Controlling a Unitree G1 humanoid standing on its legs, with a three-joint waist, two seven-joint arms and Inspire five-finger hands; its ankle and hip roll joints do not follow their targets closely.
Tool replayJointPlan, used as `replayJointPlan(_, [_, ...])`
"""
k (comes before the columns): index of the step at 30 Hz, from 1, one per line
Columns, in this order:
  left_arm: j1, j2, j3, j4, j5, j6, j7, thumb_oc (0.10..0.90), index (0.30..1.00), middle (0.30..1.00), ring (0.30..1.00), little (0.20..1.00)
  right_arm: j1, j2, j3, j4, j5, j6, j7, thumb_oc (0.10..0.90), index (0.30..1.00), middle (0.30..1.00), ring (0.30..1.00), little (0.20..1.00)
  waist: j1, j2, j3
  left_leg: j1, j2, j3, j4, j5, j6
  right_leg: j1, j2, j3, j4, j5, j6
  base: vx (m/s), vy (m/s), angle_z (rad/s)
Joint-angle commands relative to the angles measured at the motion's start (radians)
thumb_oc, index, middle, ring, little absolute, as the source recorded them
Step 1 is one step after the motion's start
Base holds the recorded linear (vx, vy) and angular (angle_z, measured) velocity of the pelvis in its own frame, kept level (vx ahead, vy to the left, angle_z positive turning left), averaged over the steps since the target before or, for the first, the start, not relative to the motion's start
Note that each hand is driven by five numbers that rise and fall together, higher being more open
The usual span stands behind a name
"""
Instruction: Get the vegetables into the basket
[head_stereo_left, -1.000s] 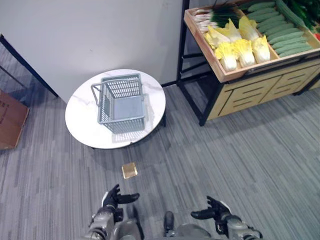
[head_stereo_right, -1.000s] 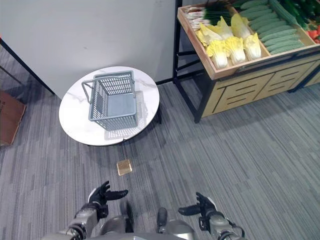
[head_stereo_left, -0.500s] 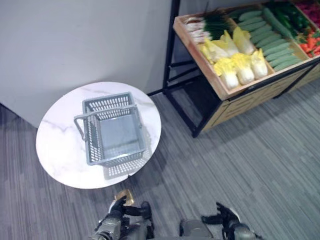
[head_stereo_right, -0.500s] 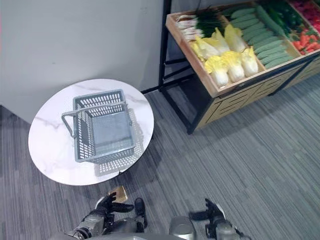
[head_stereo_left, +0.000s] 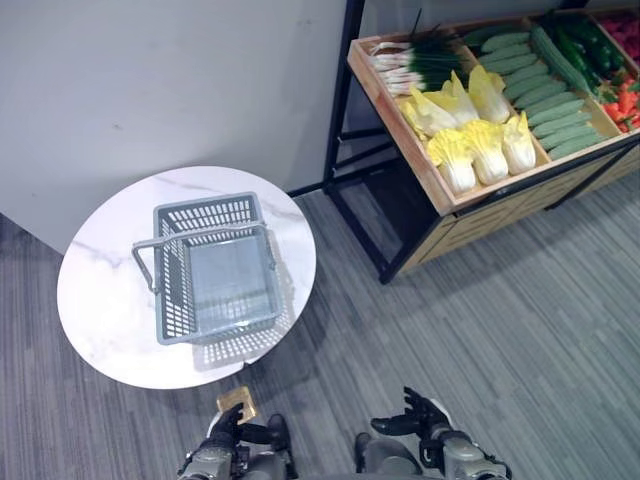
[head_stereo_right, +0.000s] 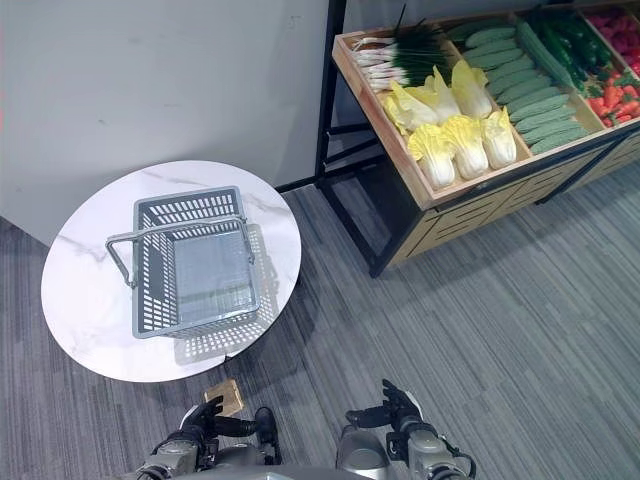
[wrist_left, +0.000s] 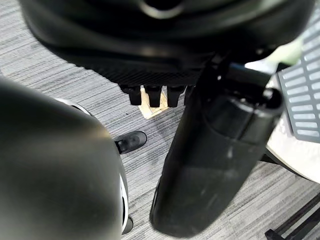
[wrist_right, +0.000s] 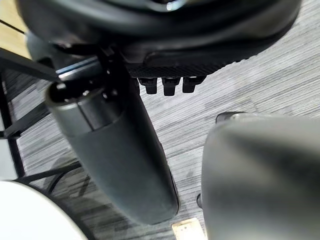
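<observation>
Basket (head_stereo_left: 215, 268) empty as before

Round white marble table (head_stereo_left: 105, 300): one grey plastic basket (head_stereo_left: 215, 270) upon it, handle raised. Wooden produce stand (head_stereo_left: 470, 205) on black frame: spring onions (head_stereo_left: 405, 62), pale yellow cabbages (head_stereo_left: 470, 130), cucumbers (head_stereo_left: 545, 100). Grey carpet floor (head_stereo_left: 500, 330): small tan square (head_stereo_left: 237, 403) just beside the table.

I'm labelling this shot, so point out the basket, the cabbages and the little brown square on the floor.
basket (head_stereo_left: 172, 318): left eye view, on its near left side wall.
cabbages (head_stereo_left: 485, 146): left eye view, on the middle head of the front row.
brown square (head_stereo_right: 224, 396): right eye view, on its middle.
</observation>
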Motion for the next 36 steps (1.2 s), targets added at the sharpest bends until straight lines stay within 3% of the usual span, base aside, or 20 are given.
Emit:
replayJointPlan(1, [0.01,-0.012,0.014,0.003,0.043,-0.007,0.007,0.9,1.0,1.0,1.0,1.0,-0.009,-0.04,0.023,-0.048,-0.011,-0.033,0.0,0.9,1.0,1.0,1.0,1.0,-0.004,0.026,0.019,-0.002,0.047,0.0,0.068,-0.06,-0.051,0.029,-0.042,-0.016,-0.179,0.283,0.034,0.12,-0.157,0.11])
replayJointPlan(3, [0.001,-0.004,0.016,0.01,0.043,-0.01,0.004,0.9,1.0,1.0,1.0,1.0,-0.021,-0.043,0.027,-0.051,-0.009,-0.031,0.005,0.9,1.0,1.0,1.0,1.0,-0.015,0.016,0.032,0.015,0.059,-0.034,0.081,-0.074,-0.081,-0.01,-0.058,-0.016,-0.346,0.279,0.025,0.15,-0.229,0.14])
replayJointPlan(4, [0.001,-0.006,0.016,0.011,0.039,-0.011,0.005,0.9,1.0,1.0,1.0,1.0,-0.023,-0.043,0.028,-0.046,-0.006,-0.031,0.004,0.9,1.0,1.0,1.0,1.0,-0.02,0.015,0.038,0.02,0.062,-0.05,0.096,-0.084,-0.088,-0.009,-0.054,-0.017,-0.365,0.285,0.026,0.09,-0.138,0.19])
replayJointPlan(7, [0.007,-0.003,0.026,0.017,0.034,-0.011,0.002,0.9,1.0,1.0,1.0,1.0,-0.017,-0.043,0.028,-0.037,-0.001,-0.029,0.006,0.9,1.0,1.0,1.0,1.0,-0.012,0.007,0.023,0.021,0.077,-0.067,0.106,-0.074,-0.107,0.036,-0.031,-0.019,-0.39,0.259,0.005,0.1,-0.239,0.53])
replayJointPlan(9, [0.021,-0.014,0.033,0.023,0.017,-0.009,-0.032,0.9,1.0,1.0,1.0,1.0,-0.013,-0.058,0.029,-0.028,-0.007,-0.026,0.015,0.9,1.0,1.0,1.0,1.0,-0.005,0.016,0.002,0.024,0.1,-0.08,0.073,-0.034,-0.133,0.086,-0.006,-0.061,-0.446,0.254,-0.012,0.06,-0.269,0.65])
replayJointPlan(15, [0.03,-0.023,0.032,0.027,0.006,-0.007,-0.035,0.9,1.0,1.0,1.0,1.0,-0.008,-0.075,0.013,0.003,-0.016,-0.026,-0.002,0.9,1.0,1.0,1.0,1.0,-0.005,0.023,-0.02,0.039,0.13,-0.087,0.042,0.0,-0.164,0.143,0.024,-0.089,-0.501,0.247,-0.029,0.05,-0.157,0.12])
replayJointPlan(23, [0.054,-0.033,0.029,0.021,-0.001,-0.012,-0.013,0.9,1.0,1.0,1.0,1.0,0.012,-0.118,-0.031,0.02,-0.048,-0.046,-0.083,0.9,1.0,1.0,1.0,1.0,-0.002,0.028,-0.047,0.074,0.134,-0.091,0.005,-0.003,-0.169,0.19,0.028,-0.108,-0.539,0.243,-0.032,0.03,-0.04,0.12])
replayJointPlan(25, [0.078,-0.037,0.035,0.01,-0.004,-0.016,0.006,0.9,1.0,1.0,1.0,1.0,-0.006,-0.171,-0.06,-0.084,-0.087,-0.072,-0.176,0.9,1.0,1.0,1.0,1.0,-0.005,0.03,-0.048,0.082,0.132,-0.085,0.001,-0.012,-0.166,0.19,0.025,-0.102,-0.539,0.245,-0.026,-0.01,0.064,0.01])
replayJointPlan(26, [0.099,-0.044,0.042,-0.009,-0.005,-0.015,0.021,0.9,1.0,1.0,1.0,1.0,-0.015,-0.243,-0.063,-0.304,-0.194,-0.077,-0.256,0.9,1.0,1.0,1.0,1.0,-0.013,0.031,-0.044,0.084,0.129,-0.073,0.001,-0.018,-0.163,0.183,0.022,-0.089,-0.539,0.255,-0.02,-0.03,0.103,-0.11])
replayJointPlan(27, [0.104,-0.043,0.047,-0.012,-0.003,-0.013,0.024,0.9,1.0,1.0,1.0,1.0,-0.023,-0.278,-0.049,-0.417,-0.255,-0.073,-0.266,0.9,1.0,1.0,1.0,1.0,-0.016,0.03,-0.043,0.084,0.127,-0.07,0.001,-0.021,-0.162,0.179,0.021,-0.085,-0.539,0.257,-0.017,-0.05,0.138,-0.22])
replayJointPlan(28, [0.103,-0.037,0.063,-0.013,0.0,-0.006,0.03,0.9,1.0,1.0,1.0,1.0,-0.049,-0.345,-0.041,-0.61,-0.337,-0.057,-0.259,0.9,1.0,1.0,1.0,1.0,-0.016,0.03,-0.041,0.085,0.123,-0.063,0.001,-0.029,-0.16,0.175,0.017,-0.078,-0.539,0.259,-0.013,-0.03,0.088,-0.34])
replayJointPlan(29, [0.103,-0.037,0.063,-0.013,0.0,-0.006,0.03,0.9,1.0,1.0,1.0,1.0,-0.048,-0.345,-0.042,-0.612,-0.337,-0.055,-0.259,0.9,1.0,1.0,1.0,1.0,-0.015,0.03,-0.04,0.086,0.123,-0.063,0.001,-0.029,-0.16,0.175,0.017,-0.077,-0.539,0.259,-0.013,-0.02,0.088,-0.33])
replayJointPlan(32, [0.092,-0.022,0.086,-0.013,0.016,0.01,0.03,0.9,1.0,1.0,1.0,1.0,-0.123,-0.442,-0.02,-0.923,-0.475,-0.041,-0.234,0.9,1.0,1.0,1.0,1.0,0.001,0.022,-0.043,0.085,0.113,-0.067,0.001,-0.037,-0.155,0.175,0.009,-0.078,-0.539,0.259,-0.007,-0.01,0.059,-0.1])
replayJointPlan(34, [0.091,-0.022,0.087,-0.013,0.016,0.01,0.03,0.9,1.0,1.0,1.0,1.0,-0.123,-0.442,-0.02,-0.925,-0.475,-0.039,-0.234,0.9,1.0,1.0,1.0,1.0,0.0,0.022,-0.041,0.085,0.113,-0.068,0.001,-0.037,-0.155,0.176,0.009,-0.079,-0.539,0.259,-0.007,-0.01,0.028,0.06])
replayJointPlan(36, [0.084,-0.015,0.081,-0.01,0.03,0.019,0.023,0.9,1.0,1.0,1.0,1.0,-0.222,-0.445,0.038,-1.012,-0.481,-0.054,-0.206,0.9,1.0,1.0,1.0,1.0,0.025,0.013,-0.043,0.08,0.108,-0.079,0.001,-0.041,-0.152,0.179,0.003,-0.085,-0.539,0.258,-0.004,-0.01,0.04,0.08])
